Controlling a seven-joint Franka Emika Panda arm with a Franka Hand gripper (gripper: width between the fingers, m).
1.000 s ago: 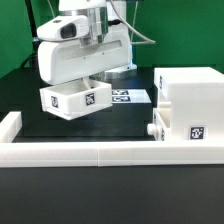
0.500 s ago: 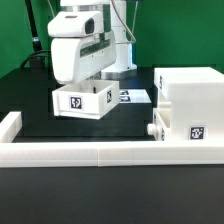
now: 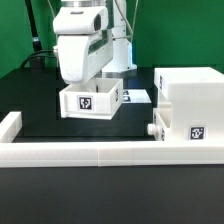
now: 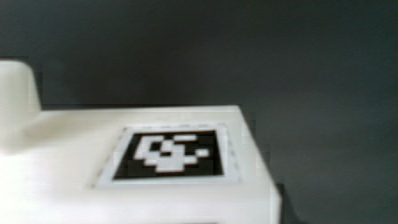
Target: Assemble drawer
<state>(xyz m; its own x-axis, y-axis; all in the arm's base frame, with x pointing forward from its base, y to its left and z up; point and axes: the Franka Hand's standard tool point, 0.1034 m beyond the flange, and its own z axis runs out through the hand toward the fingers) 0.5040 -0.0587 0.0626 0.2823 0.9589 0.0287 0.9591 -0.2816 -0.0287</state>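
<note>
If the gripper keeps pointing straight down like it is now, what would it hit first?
Probably the open-top tray right beneath the gripper. Its jaws are hidden, so whether they already hold the tray is unclear.

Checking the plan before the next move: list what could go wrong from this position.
1. The pincer is hidden behind the tray, so its hold cannot be confirmed; the tray could slip or tilt.
2. The casing already has a knobbed tray at its front; a sideways move might knock that knob.
3. The tray sits over the marker board; lowering here could land on it.

white arm upright, wrist pointing down, jaws hidden
</note>
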